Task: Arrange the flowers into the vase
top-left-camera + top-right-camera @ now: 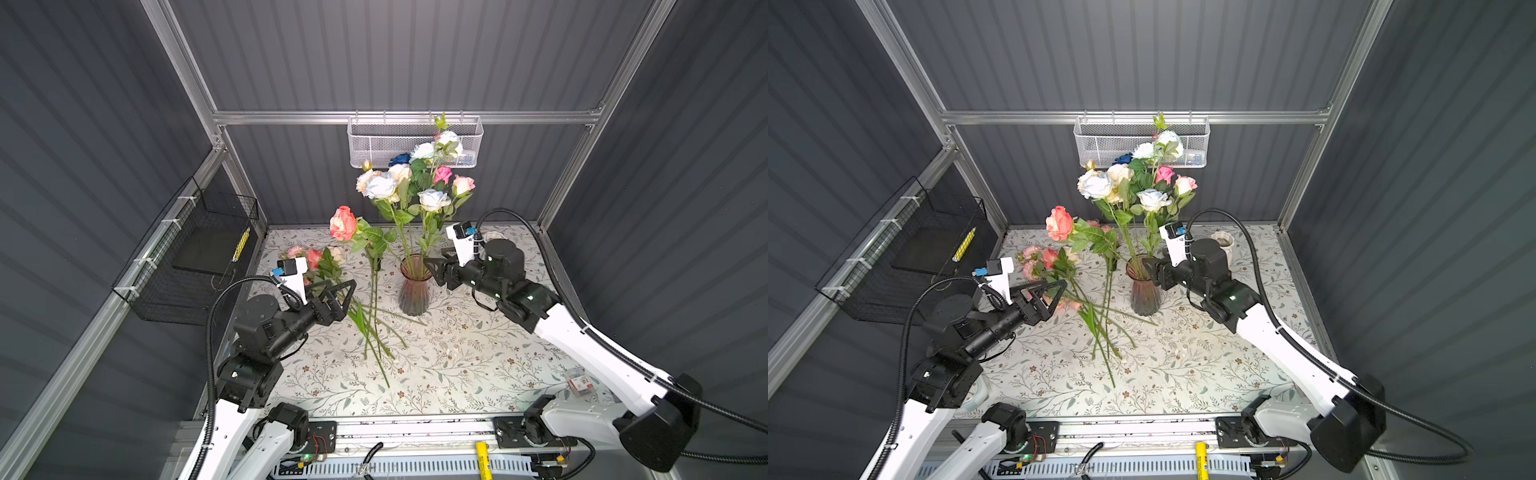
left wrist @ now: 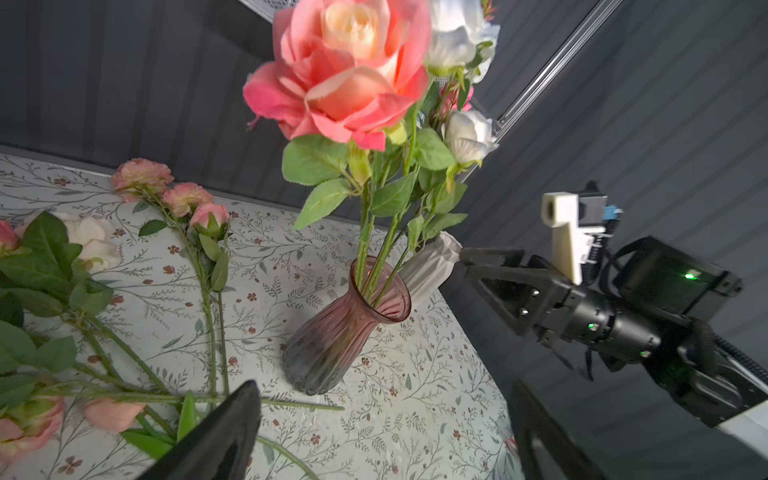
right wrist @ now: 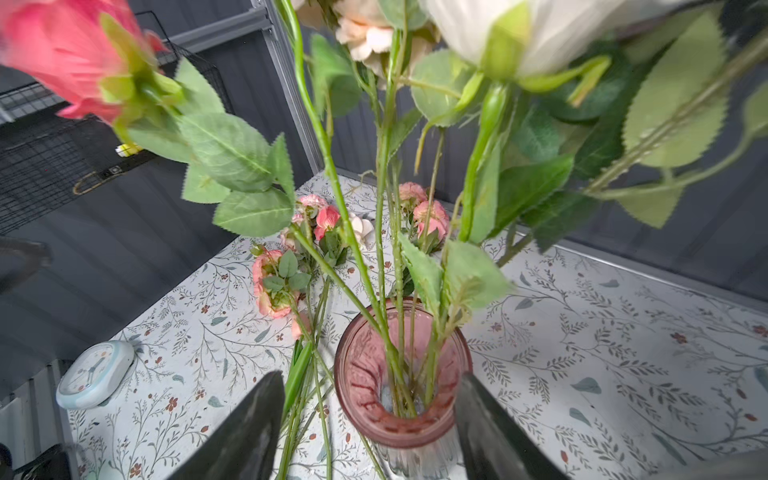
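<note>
- The ribbed pink glass vase [image 1: 413, 299] stands upright near the middle of the flower-patterned table [image 1: 478, 357].
- A bunch of flowers [image 1: 415, 183] is already in it, stems down in the mouth. The heads are cream, pale blue and pink, with one dark blue at the back.
- A big pink-and-peach rose [image 1: 343, 223] leans out of the bunch to the left. In the right wrist view its stem runs down into the vase mouth.
- The loose flowers [image 1: 328, 266] lie flat on the table left of the vase, heads toward the back wall and long stems crossing toward the front.
- The right hand [image 1: 434, 272] sits just beside the vase rim on the right, its fingers spread with nothing between them.
- The left hand [image 1: 347, 299] hangs over the loose flowers, spread wide and empty. It does not touch them.
- A small white vase [image 1: 1223, 241] stands at the back right, and a pale clock [image 3: 95, 368] lies at the table's front left edge.
</note>
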{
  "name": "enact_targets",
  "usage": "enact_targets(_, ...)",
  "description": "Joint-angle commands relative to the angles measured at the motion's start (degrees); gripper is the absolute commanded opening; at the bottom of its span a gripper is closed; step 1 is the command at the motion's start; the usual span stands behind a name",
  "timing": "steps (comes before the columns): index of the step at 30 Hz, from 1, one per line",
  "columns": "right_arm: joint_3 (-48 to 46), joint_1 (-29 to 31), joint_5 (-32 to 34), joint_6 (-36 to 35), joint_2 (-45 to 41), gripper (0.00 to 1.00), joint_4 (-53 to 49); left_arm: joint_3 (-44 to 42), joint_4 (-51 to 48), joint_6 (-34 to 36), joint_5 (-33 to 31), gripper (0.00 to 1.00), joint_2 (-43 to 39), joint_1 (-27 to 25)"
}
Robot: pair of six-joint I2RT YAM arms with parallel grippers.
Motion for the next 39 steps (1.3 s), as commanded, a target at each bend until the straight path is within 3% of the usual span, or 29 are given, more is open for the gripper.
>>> enact_targets(1, -3.69, -0.49, 0.33, 5.29, -4.28, 0.71, 1.39, -1.75, 0.41, -1.06, 3.6, 0.9, 0.93, -0.21)
enact_targets(7, -7.16, -4.43, -2.08, 15.12, -4.67, 0.71, -0.3, -7.89, 7.63, -5.59, 5.5, 0.83, 6.99, -2.03)
enact_targets(14, -4.55, -7.66, -5.96, 23.89, 3.89, 0.7, -0.23, -8.23, 23.37, -9.28, 4.74, 0.84, 21.76, -6.62)
enact_targets(20, -2.46, -8.05, -6.33, 25.25, 8.97, 0.64, 0.85, -2.47, 26.79, -10.42, 3.4, 0.78, 31.84, -7.04)
enact_targets(24, -2.17, -8.05, -7.12, 25.49, 11.0, 0.59, 2.75, 1.76, 26.2, -10.02, 2.32, 0.69, 37.54, -7.04)
enact_targets(28, -1.49, -8.02, -7.62, 25.6, 12.61, 0.56, 3.42, 5.33, 27.11, -9.36, 2.34, 0.68, 41.86, -7.06)
enact_targets(33, -0.69, -8.07, -8.24, 25.47, 14.05, 0.54, 3.54, 8.89, 27.29, -8.8, 3.14, 0.53, 46.6, -7.03)
enact_targets(39, -0.48, -8.03, -9.14, 25.31, 15.35, 0.49, 4.01, 9.65, 30.86, -10.66, 5.33, 0.51, 50.25, -7.05)
